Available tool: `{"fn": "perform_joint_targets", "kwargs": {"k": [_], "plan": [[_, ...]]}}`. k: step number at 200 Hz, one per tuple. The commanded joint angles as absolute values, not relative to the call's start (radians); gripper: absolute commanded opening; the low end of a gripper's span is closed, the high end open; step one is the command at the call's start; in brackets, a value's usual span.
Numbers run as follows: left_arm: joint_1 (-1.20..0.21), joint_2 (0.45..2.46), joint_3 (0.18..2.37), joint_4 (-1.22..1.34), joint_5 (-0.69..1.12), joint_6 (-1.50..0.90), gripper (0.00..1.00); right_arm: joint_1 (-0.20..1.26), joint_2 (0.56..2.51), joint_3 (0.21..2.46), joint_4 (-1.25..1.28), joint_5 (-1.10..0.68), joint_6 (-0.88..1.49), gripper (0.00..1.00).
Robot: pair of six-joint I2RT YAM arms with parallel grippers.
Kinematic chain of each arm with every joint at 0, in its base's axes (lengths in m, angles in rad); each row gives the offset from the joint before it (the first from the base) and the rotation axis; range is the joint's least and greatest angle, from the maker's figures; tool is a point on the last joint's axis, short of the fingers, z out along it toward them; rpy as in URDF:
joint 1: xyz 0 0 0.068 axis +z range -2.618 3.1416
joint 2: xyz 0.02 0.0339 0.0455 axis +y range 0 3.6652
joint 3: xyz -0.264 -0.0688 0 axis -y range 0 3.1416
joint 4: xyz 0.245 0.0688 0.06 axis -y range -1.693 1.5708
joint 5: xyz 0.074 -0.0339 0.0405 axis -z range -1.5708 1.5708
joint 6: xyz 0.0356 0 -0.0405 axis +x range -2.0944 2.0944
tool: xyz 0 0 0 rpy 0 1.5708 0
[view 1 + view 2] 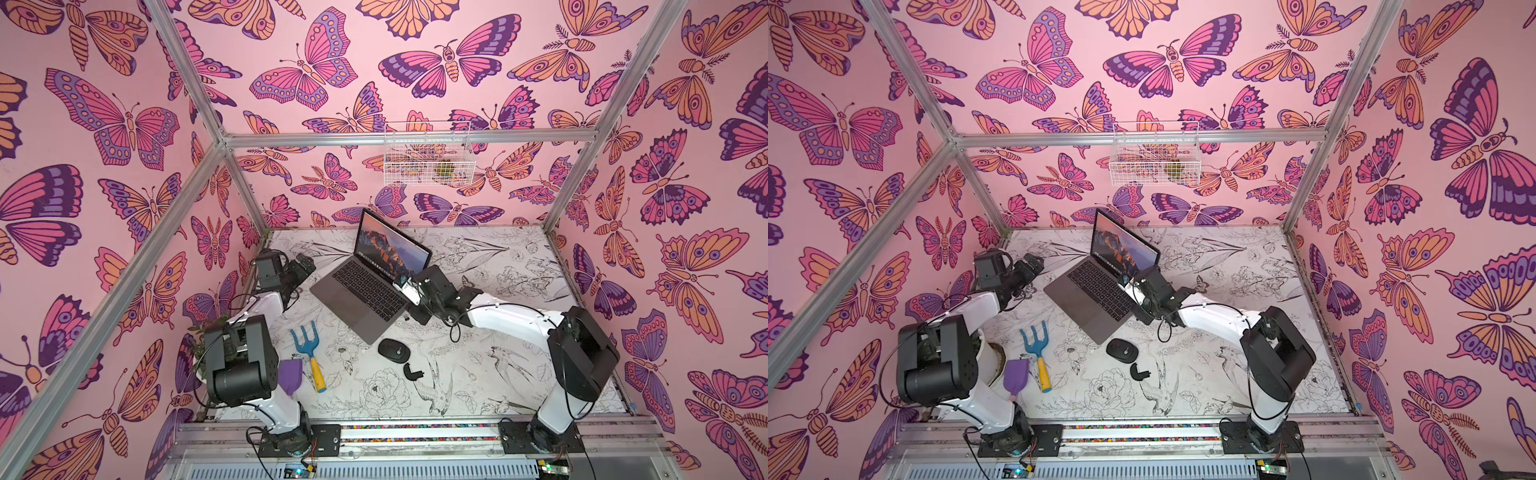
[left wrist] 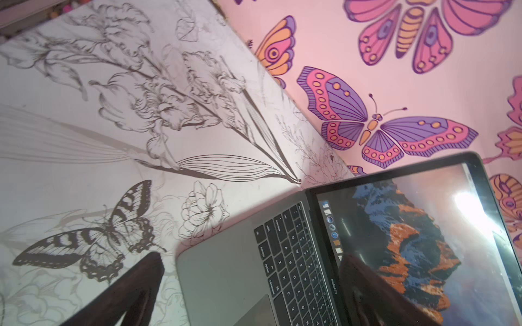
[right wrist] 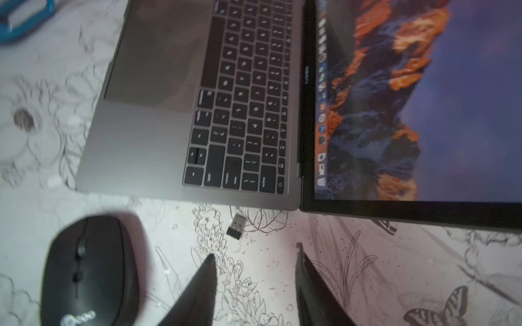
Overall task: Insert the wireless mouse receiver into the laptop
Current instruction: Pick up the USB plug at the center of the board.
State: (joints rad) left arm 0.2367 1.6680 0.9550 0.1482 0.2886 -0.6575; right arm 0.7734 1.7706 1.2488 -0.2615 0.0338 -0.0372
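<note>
wireless mouse receiver (image 3: 236,225) lies loose on the table (image 3: 409,254), just beside the laptop (image 3: 158,135) side edge toward the hinge end, not inserted. right gripper (image 3: 255,251) hovers near it, jaws partly spread, holding nothing. left gripper (image 2: 250,255) gapes wide and empty over the laptop's opposite side. assessment: receiver is tiny, light, rigid and smooth, so likely to skid or flip. pinch the black plastic cap, leaving the metal plug free.

Bright, laptop (image 2: 310,254) screen glare, right wrist blurred
</note>
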Motion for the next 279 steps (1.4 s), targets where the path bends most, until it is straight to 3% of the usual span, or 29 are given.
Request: {"fn": "perform_joint_targets", "kwargs": {"k": [1,44,75,140,279], "plan": [[0.243,1.687,0.974,0.07,0.265,-0.68,1.0,0.772,1.862,1.341,-0.512,0.006,0.351,0.47],[0.243,1.664,0.979,0.035,0.205,-0.636,1.0,0.773,1.974,1.521,-0.734,-0.015,0.448,0.48],[0.268,1.68,0.985,0.051,0.311,-0.648,1.0,0.776,2.081,1.633,-0.844,0.002,0.45,0.47],[0.272,1.722,0.971,0.114,0.429,-0.598,1.0,0.782,2.211,1.785,-0.925,-0.009,0.428,0.44],[0.274,1.777,0.996,0.081,0.416,-0.575,1.0,0.802,2.328,1.895,-1.001,0.028,0.431,0.29]]}}
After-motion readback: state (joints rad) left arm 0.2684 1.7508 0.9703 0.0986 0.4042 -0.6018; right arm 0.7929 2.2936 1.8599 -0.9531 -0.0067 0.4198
